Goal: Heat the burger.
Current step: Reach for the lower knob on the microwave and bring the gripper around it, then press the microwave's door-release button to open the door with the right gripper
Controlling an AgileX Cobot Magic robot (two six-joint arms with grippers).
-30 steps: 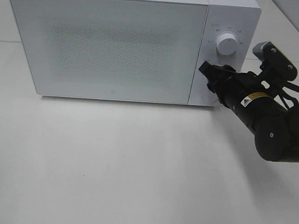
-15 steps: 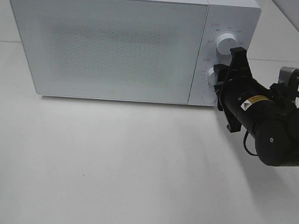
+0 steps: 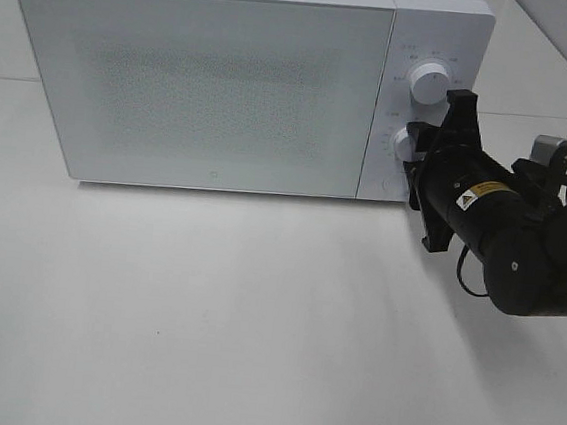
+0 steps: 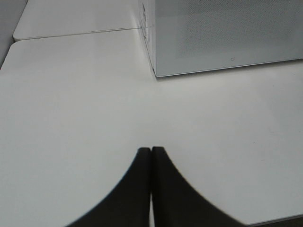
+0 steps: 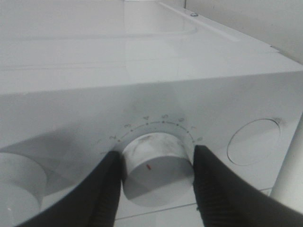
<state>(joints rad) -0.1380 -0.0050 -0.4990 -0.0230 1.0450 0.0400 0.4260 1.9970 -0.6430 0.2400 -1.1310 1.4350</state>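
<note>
My right claw (image 5: 156,153) pinches the lower knob (image 5: 158,172) on the microwave (image 3: 215,85), touching it on both sides, with the knob's red mark (image 5: 148,166) facing the wrist camera. The door (image 3: 200,89) is shut and its window is too clouded to see through, so I cannot tell where the burger is. My left claw (image 4: 151,150) is pressed together above the table (image 4: 71,118).

Plain white surface (image 3: 202,325), seam running across the far part. White microwave (image 3: 215,85) sits on it toward the far side, door shut, upper dial (image 3: 429,83) and lower dial (image 3: 405,141) on its right.
</note>
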